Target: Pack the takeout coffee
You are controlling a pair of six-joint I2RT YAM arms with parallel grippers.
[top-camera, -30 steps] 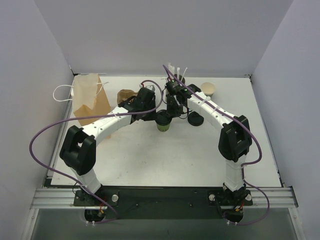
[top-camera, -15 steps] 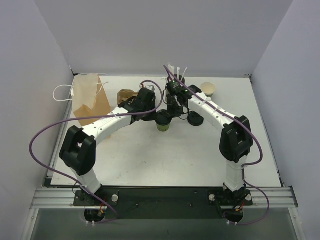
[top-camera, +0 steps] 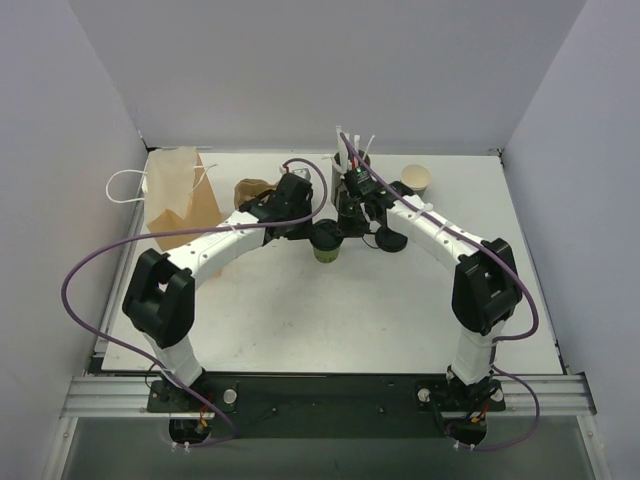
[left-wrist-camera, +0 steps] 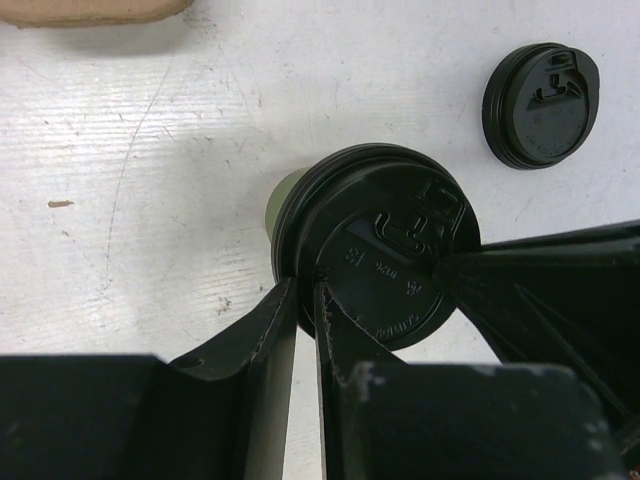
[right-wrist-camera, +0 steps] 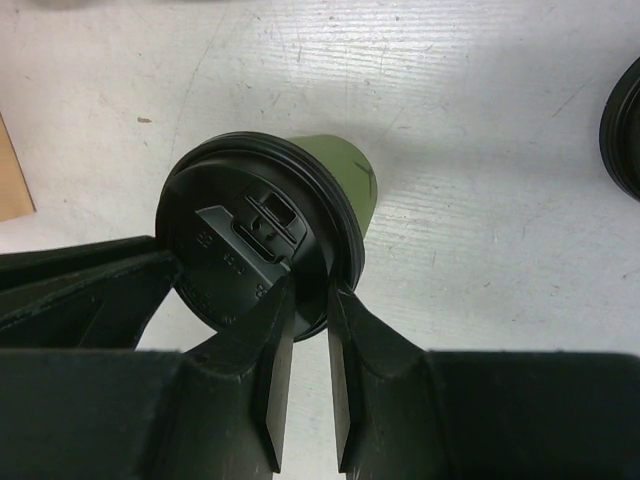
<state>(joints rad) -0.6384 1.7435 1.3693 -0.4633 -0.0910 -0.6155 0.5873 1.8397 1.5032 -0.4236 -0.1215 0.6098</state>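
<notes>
Both hands on the takeout coffee (top-camera: 326, 246) lid rim, cup upright mid-surface (top-camera: 330, 320).
L hand (left-wrist-camera: 306, 305) comes in from the left, fingers nearly closed w/ the black lid's rim pinched between them. R hand (right-wrist-camera: 310, 300) does the same on the opposite side of the rim. Vs 1 s ago: cup hasn't moved, L arm approx unchanged, R arm (top-camera: 485, 285) elbow has swung out to the right and nearer, and its wrist sits slightly farther right and nearer. Loose lid (left-wrist-camera: 540, 105) lies flat just right of the cup, same spot as before. Lidless cup (top-camera: 416, 179) far right, brown bag (top-camera: 182, 195) far left, both unchanged.
</notes>
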